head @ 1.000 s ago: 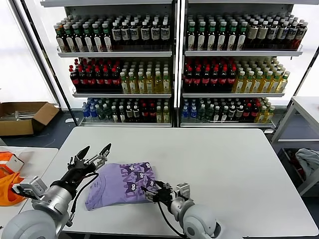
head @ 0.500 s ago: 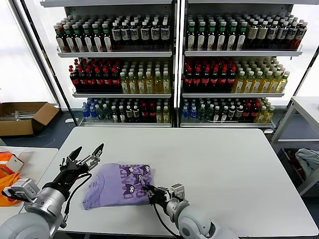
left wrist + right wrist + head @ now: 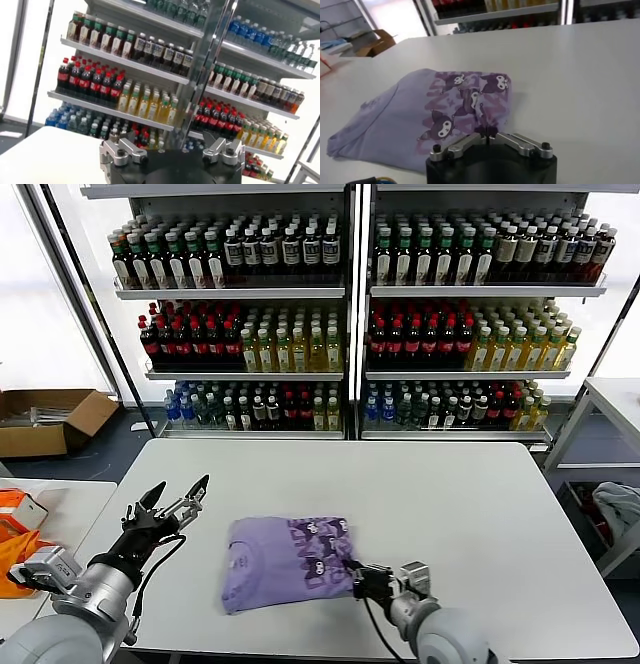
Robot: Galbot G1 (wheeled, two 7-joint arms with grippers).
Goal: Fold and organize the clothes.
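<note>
From my left wrist: my left gripper is spread wide, both metal fingertips apart with nothing between them. Beyond it stand shelves of bottled drinks: red-capped dark ones, yellow ones, blue-capped ones lower down. A bare corner of white table shows beside the gripper.

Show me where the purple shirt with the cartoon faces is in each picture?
Head view: the shirt lies folded on the table's near edge, left of middle, with the right gripper shut on its corner.
Left wrist view: not in it.
Right wrist view: the shirt fills the middle.
Shared landmark: the bottle shelves.
</note>
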